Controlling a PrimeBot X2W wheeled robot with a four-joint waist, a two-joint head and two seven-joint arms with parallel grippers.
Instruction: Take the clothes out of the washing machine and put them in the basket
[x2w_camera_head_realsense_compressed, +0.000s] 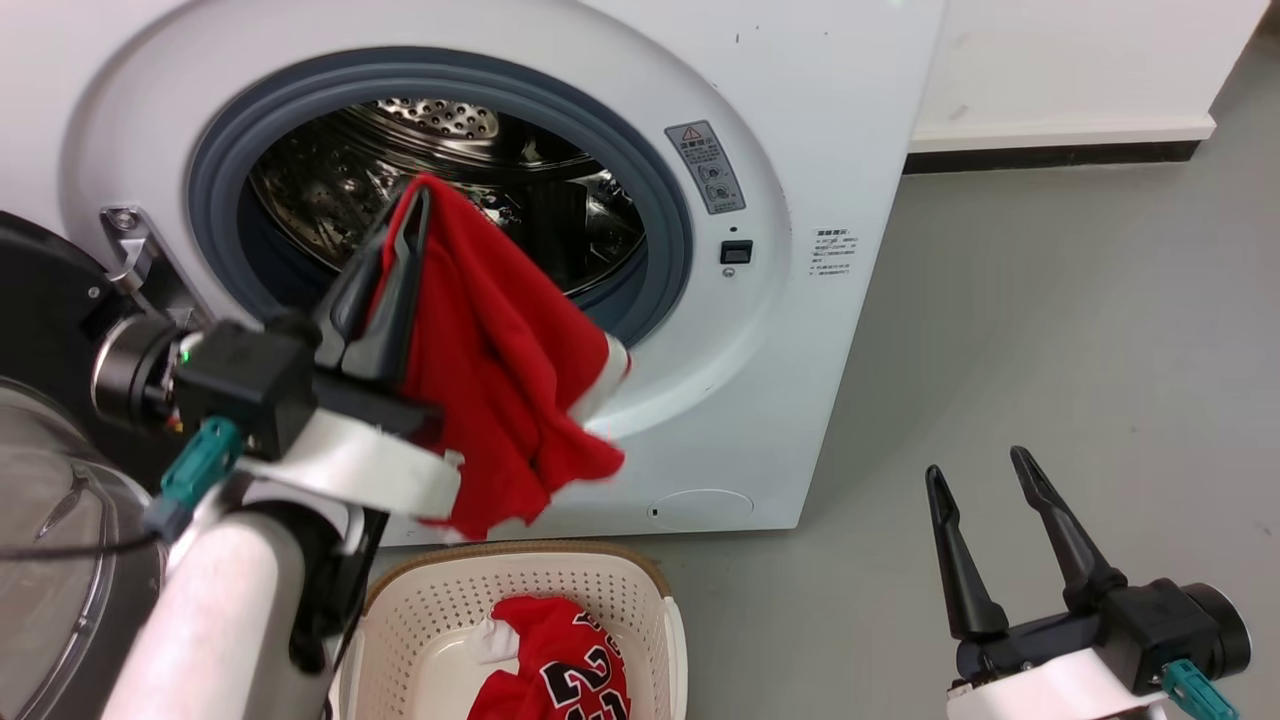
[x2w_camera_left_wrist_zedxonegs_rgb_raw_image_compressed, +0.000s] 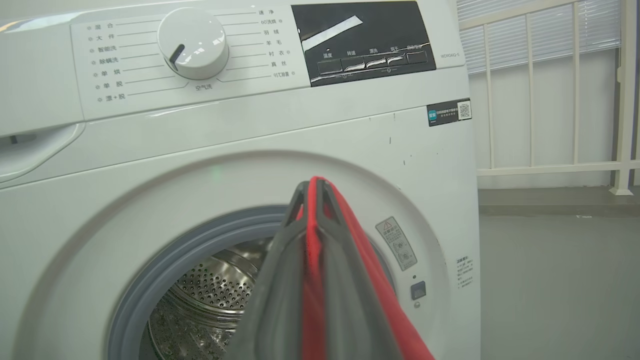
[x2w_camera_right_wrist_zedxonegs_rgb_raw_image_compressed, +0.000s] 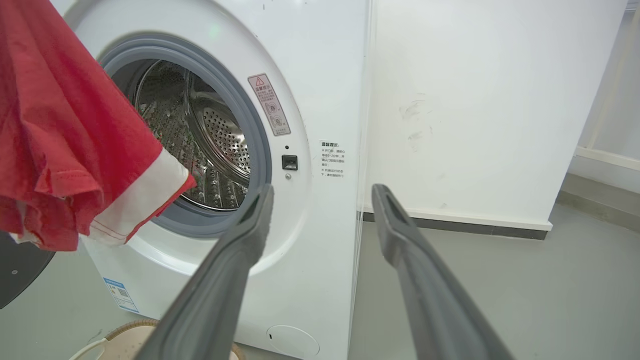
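Plain red garment (x2w_camera_head_realsense_compressed: 500, 370) hangs pinched in the left gripper (x2w_camera_head_realsense_compressed: 405, 215), held clear of the washing machine (x2w_camera_head_realsense_compressed: 800, 150) to drop into the basket (x2w_camera_head_realsense_compressed: 640, 580) below, beside the jersey (x2w_camera_head_realsense_compressed: 560, 660), while the right gripper (x2w_camera_head_realsense_compressed: 975, 462) idles wide apart

Grey floor (x2w_camera_head_realsense_compressed: 1050, 330), white wall (x2w_camera_head_realsense_compressed: 1080, 60) with dark skirting (x2w_camera_head_realsense_compressed: 1050, 156), white railing (x2w_camera_left_wrist_zedxonegs_rgb_raw_image_compressed: 550, 168)

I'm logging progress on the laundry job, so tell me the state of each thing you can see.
Washing machine door: swung open.
Drum: no clothes seen inside.
Plain red garment: pinched by left gripper, hanging outside the drum.
Jersey: lying in basket.
Right gripper: fingers open, empty.
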